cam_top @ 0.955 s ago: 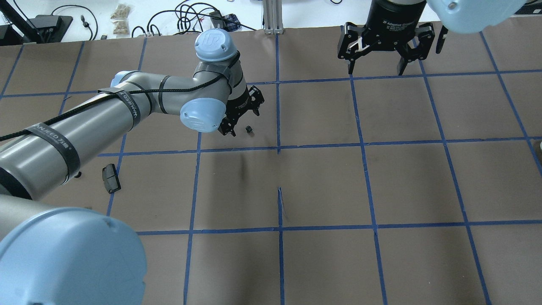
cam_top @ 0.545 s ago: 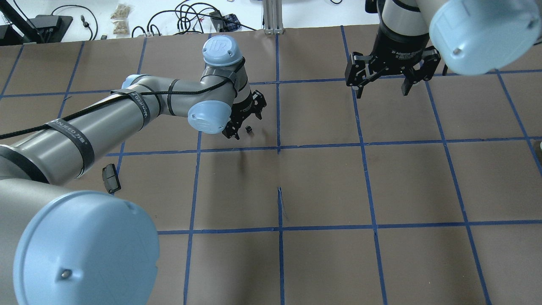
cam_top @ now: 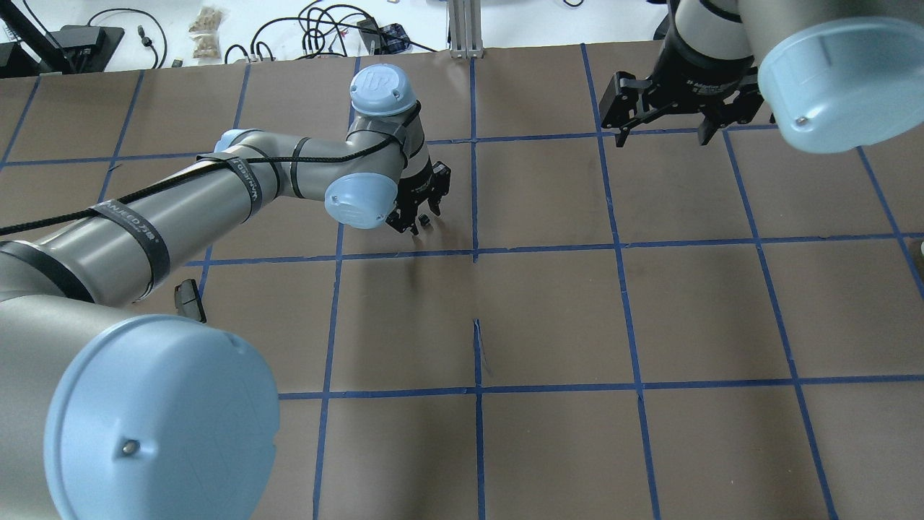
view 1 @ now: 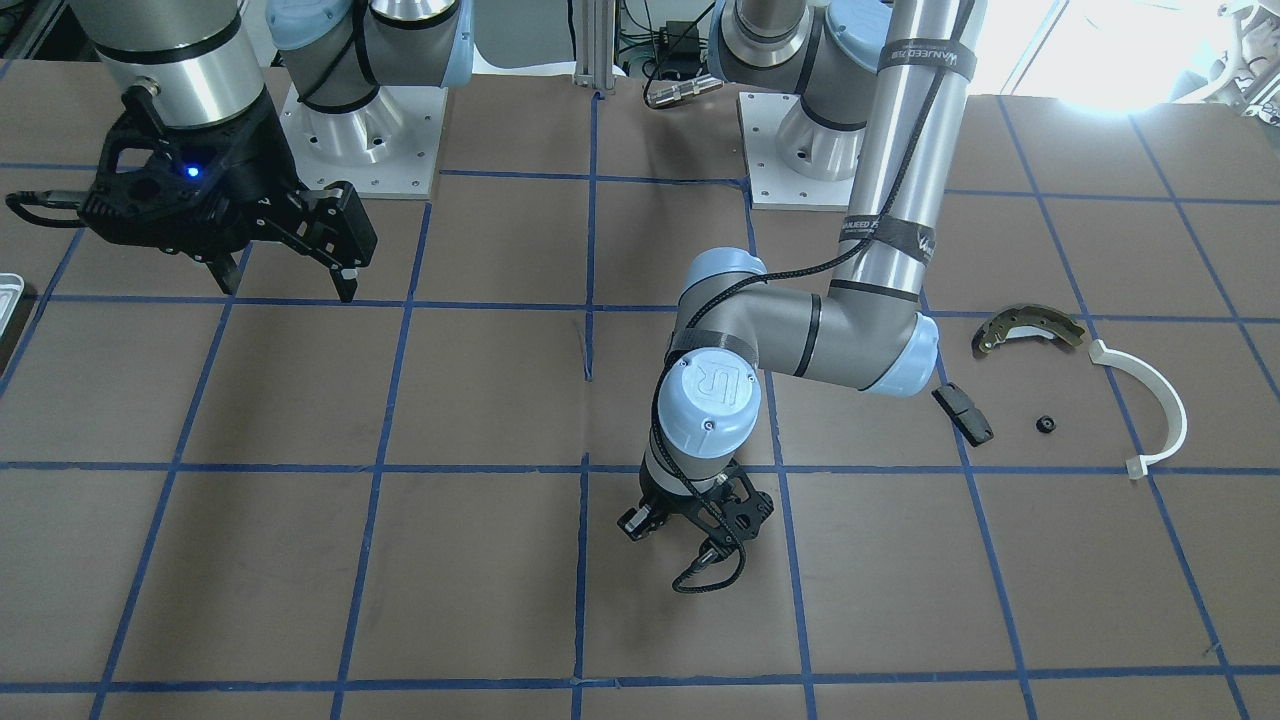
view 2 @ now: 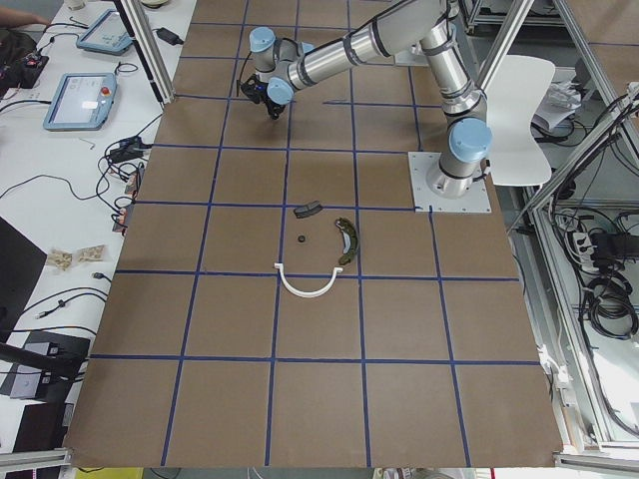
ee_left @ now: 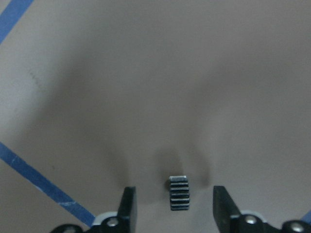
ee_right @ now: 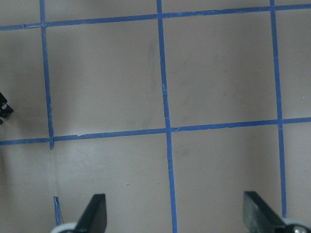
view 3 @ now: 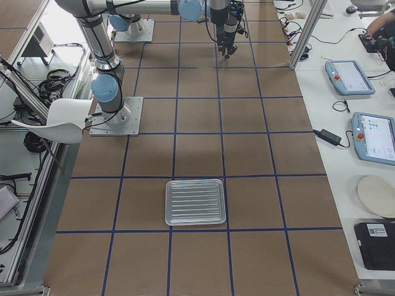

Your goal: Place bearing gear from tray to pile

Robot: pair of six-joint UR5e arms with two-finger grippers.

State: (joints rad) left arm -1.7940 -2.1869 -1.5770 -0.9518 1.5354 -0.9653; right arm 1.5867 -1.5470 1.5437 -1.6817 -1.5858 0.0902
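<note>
A small dark toothed bearing gear (ee_left: 179, 193) lies on the brown table paper, also seen in the overhead view (cam_top: 425, 219). My left gripper (view 1: 712, 548) is open and low over the table, one finger (ee_left: 128, 206) on each side of the gear, not touching it. My right gripper (cam_top: 663, 133) is open and empty, high at the far right. The tray (view 3: 195, 201) looks empty. The pile holds a brake shoe (view 1: 1025, 328), a white arc (view 1: 1160, 405), a black block (view 1: 963, 413) and a small black part (view 1: 1046, 423).
The table is covered in brown paper with a grid of blue tape (cam_top: 475, 253). The tray's corner shows at the front-facing view's left edge (view 1: 8, 295). Cables and tablets lie beyond the table's far edge (view 2: 80, 100).
My left gripper has come down and shifted so that its open fingers now stand either side of the gear. My right arm has moved only slightly to the right and back.
</note>
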